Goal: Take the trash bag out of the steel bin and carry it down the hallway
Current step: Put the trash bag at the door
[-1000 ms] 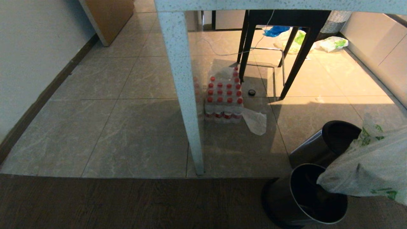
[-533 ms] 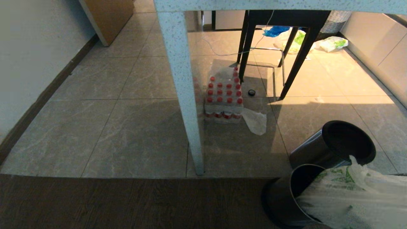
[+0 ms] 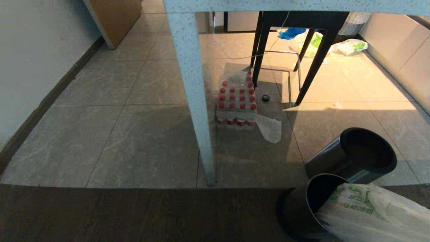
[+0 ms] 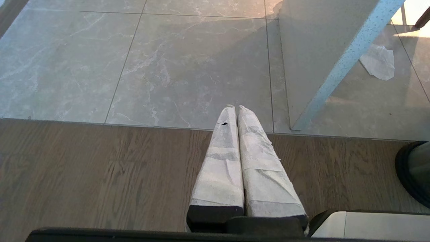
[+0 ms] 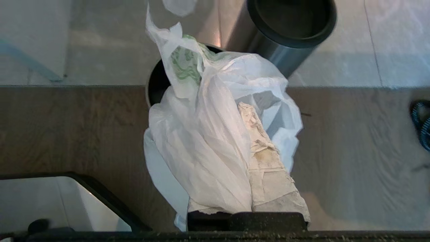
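Right hand (image 5: 247,111) pinching trash bag (image 3: 366,215) over steel bin (image 3: 299,208) rim, left hand (image 4: 235,109) pressed together

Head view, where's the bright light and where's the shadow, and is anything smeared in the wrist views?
Head view: sunlight washes the far tiles warm, while the near floor lies in the table's shadow beside its leg. Right wrist view: the trash bag glows pale, the steel bin stays dark, and the floor at the picture's edges looks smeared. Left wrist view: sharp, evenly lit.

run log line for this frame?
right end effector: shut on thin white green-printed plastic trash bag | bag over near dark steel bin | left end effector: shut, idle
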